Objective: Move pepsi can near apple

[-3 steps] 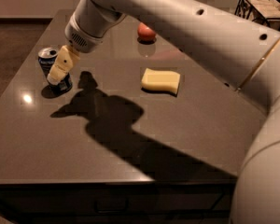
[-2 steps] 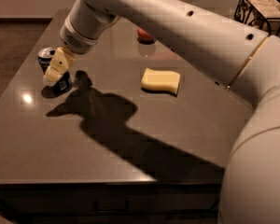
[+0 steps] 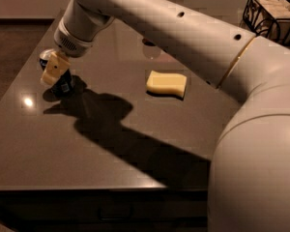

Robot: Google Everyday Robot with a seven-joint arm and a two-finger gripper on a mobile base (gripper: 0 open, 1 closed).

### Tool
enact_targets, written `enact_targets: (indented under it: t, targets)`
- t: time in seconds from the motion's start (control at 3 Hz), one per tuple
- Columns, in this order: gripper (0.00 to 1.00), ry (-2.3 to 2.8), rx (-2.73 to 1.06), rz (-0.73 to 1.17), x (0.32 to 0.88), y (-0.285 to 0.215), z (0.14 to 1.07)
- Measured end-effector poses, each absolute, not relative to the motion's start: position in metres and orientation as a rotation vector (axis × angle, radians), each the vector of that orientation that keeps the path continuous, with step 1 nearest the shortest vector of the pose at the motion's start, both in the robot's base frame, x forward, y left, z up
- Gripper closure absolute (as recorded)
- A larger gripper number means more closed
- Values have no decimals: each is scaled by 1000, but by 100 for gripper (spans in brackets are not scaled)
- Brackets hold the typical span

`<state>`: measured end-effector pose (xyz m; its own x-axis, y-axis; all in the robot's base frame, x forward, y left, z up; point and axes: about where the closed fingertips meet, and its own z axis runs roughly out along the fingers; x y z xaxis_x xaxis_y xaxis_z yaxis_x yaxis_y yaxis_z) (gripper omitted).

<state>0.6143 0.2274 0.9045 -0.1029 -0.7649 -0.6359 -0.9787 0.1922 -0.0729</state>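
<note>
The blue pepsi can (image 3: 64, 85) stands on the dark table (image 3: 111, 168) near its far left edge, its silver top showing beside the wrist. My gripper (image 3: 54, 69) is down at the can, with its cream tip in front of the can's upper part and touching or nearly touching it. The apple is almost wholly hidden behind my arm; only a dark reddish sliver (image 3: 148, 42) shows under the arm at the back middle of the table.
A yellow rectangular sponge (image 3: 166, 83) lies at the table's middle right. My big white arm (image 3: 222, 47) spans the view from the right. A wire basket (image 3: 273, 13) stands off the table at the back right. The table's left edge is close to the can.
The gripper has moved a little left and down onto the pepsi can. The arm now covers the apple. The can and the sponge have not moved.
</note>
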Motion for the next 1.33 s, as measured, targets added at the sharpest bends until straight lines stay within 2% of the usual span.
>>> enact_targets:
  t: [0.67,1.0,1.33]
  targets:
    - [64,1908,-1630,583,613,226,915]
    - [88,1914,-1590,557,625,210,934]
    - [100,1962,-1498,497,658,174,951]
